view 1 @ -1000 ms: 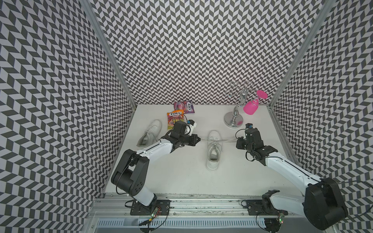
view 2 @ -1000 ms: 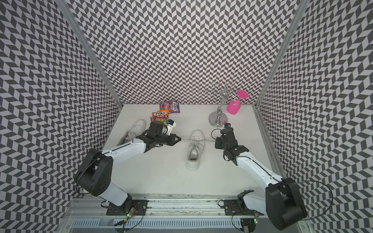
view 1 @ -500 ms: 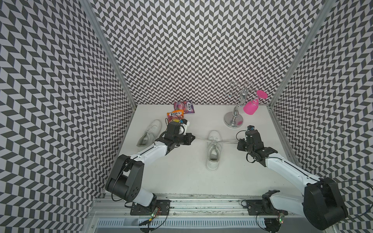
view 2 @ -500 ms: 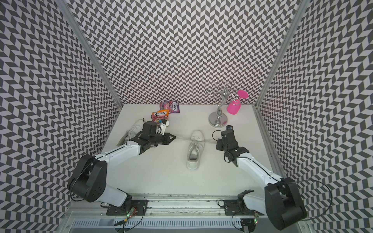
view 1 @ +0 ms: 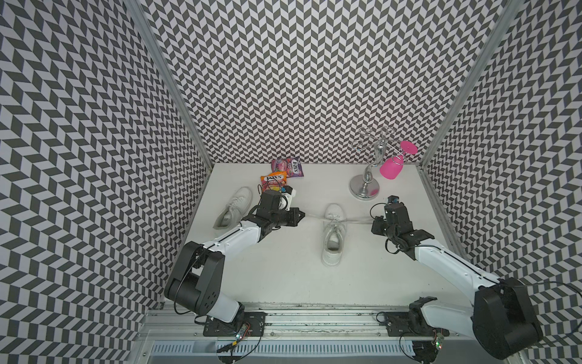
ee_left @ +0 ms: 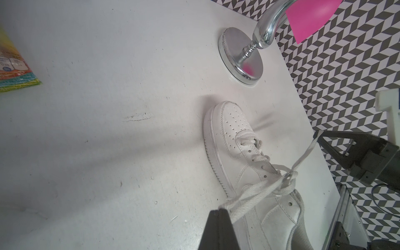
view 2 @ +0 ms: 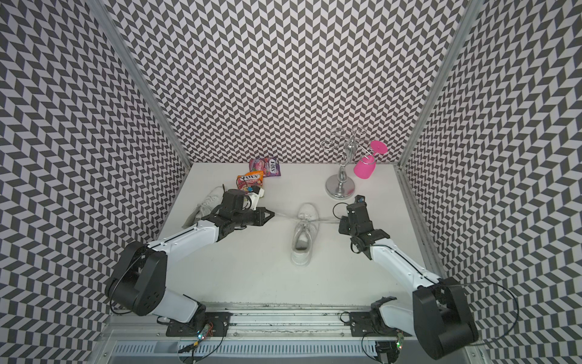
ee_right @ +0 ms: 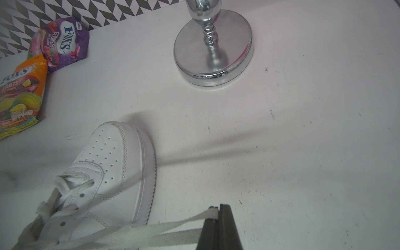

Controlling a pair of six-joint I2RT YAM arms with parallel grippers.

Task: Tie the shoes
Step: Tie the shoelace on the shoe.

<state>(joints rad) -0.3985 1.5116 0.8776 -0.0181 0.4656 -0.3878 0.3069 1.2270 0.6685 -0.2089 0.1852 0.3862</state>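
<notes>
One white shoe (view 1: 333, 234) (view 2: 304, 234) lies mid-table, toe toward the back wall, with its laces crossed over the tongue. My left gripper (view 1: 301, 215) (view 2: 272, 215) (ee_left: 219, 211) is shut on the left lace (ee_left: 255, 192), which runs taut to the shoe (ee_left: 229, 134). To the shoe's right, my right gripper (view 1: 373, 223) (view 2: 340, 224) (ee_right: 216, 211) is shut on the right lace (ee_right: 151, 229), stretched flat from the shoe (ee_right: 108, 151). The second shoe (view 1: 234, 208) (view 2: 204, 205) stands on its sole by the left wall, behind my left arm.
A chrome stand (view 1: 365, 189) (ee_right: 213, 54) with a pink cup (view 1: 390, 168) hanging from it is at the back right, close to my right gripper. Two candy bags (view 1: 274, 180) (view 1: 288, 167) lie at the back, just beyond my left wrist. Patterned walls close three sides.
My left gripper has drawn to the left, away from the middle shoe, stretching its lace. The right gripper has barely moved.
</notes>
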